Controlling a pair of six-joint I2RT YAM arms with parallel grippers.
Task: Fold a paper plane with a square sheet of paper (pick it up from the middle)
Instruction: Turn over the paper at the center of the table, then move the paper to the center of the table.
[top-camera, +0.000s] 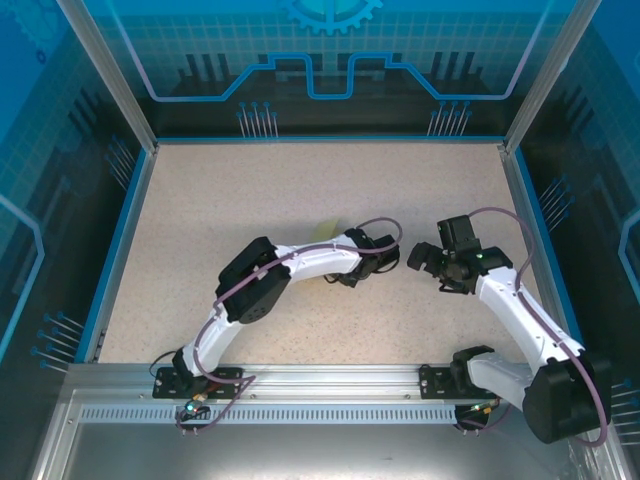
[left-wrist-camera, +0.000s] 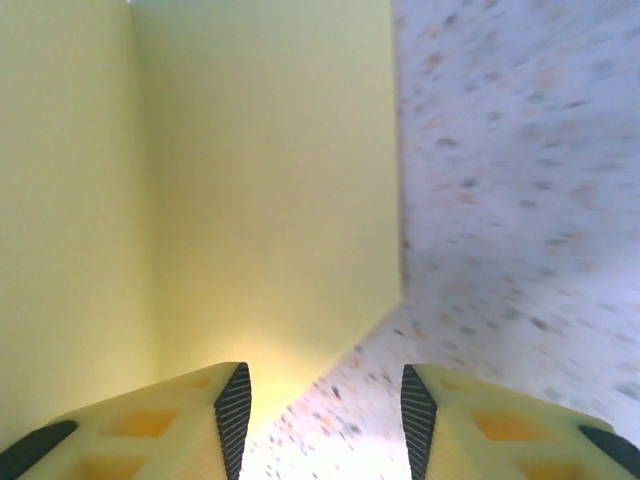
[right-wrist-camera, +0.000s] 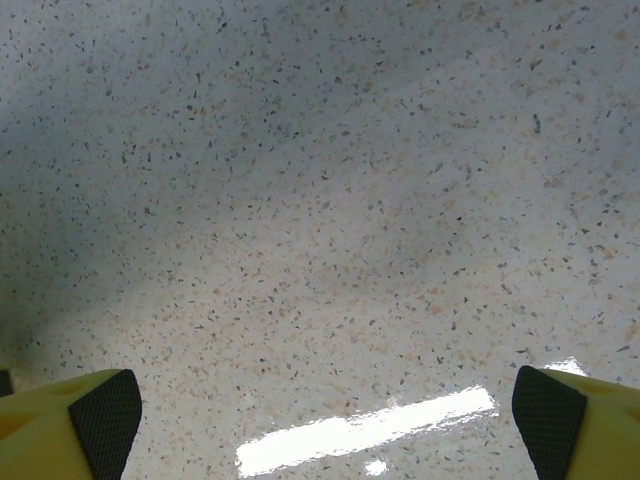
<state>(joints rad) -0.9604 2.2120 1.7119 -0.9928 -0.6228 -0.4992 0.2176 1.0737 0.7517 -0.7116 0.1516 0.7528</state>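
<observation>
Paper sheet, creased, before left pincer

Top cam: high, behind the arm bases, looking down and forward over the whole table. Left wrist cam: very close, looking past the left gripper at yellow paper and tabletop. Right wrist cam: close, angled down past the right gripper. All three share the speckled tabletop.

Right tool has its yellow fingers spread way apart over bare speckled counter, nothing between them, with a bright glare streak near the bottom.
</observation>
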